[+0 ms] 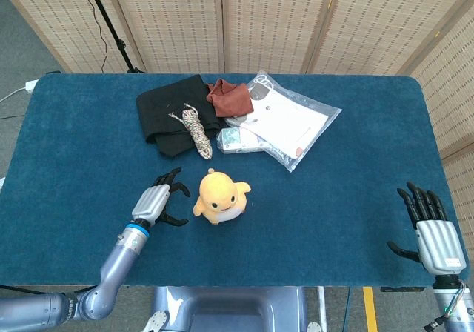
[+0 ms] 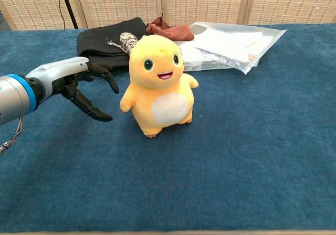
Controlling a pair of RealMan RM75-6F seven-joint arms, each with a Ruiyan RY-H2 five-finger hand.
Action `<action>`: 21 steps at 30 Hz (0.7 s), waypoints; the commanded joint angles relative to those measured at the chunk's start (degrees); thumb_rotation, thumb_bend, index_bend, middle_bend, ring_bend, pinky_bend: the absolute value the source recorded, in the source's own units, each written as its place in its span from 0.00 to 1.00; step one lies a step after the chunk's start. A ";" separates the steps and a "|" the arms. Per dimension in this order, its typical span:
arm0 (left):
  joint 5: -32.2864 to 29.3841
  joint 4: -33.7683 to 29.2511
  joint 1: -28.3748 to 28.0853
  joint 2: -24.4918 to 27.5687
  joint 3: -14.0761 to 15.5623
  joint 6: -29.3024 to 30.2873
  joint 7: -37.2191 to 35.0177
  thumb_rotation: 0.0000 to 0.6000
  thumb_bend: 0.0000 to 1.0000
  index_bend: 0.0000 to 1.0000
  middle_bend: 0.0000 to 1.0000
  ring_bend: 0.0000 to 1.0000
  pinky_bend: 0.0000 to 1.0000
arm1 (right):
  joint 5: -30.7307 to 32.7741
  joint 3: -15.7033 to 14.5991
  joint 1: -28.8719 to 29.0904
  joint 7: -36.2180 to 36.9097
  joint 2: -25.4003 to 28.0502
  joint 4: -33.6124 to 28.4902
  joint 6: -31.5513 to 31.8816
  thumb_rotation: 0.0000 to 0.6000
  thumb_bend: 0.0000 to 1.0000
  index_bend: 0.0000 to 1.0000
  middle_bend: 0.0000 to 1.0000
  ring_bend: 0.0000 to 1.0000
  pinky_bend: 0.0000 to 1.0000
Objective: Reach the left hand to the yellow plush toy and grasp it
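The yellow plush toy (image 1: 219, 197) stands upright on the blue table near its front middle; in the chest view the yellow plush toy (image 2: 158, 85) faces the camera. My left hand (image 1: 159, 200) hovers just left of it with fingers spread apart, a small gap from the toy's side. In the chest view the left hand (image 2: 79, 83) holds nothing, its dark fingertips curving toward the toy's arm without touching. My right hand (image 1: 431, 232) hovers above the table's front right corner, fingers extended and apart, empty.
Behind the toy lie a folded black cloth (image 1: 172, 115), a braided rope bundle (image 1: 195, 131), a rust-brown cloth (image 1: 229, 97) and a clear plastic bag with papers (image 1: 286, 121). A small packet (image 1: 238, 140) sits by the bag. Wicker screens stand behind the table.
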 commanded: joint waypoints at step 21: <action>-7.63 -0.96 -3.02 -4.47 -1.29 3.31 1.67 1.00 0.28 0.49 0.00 0.00 0.00 | -0.43 -0.22 0.10 0.75 0.27 -0.17 0.04 1.00 0.00 0.00 0.00 0.00 0.00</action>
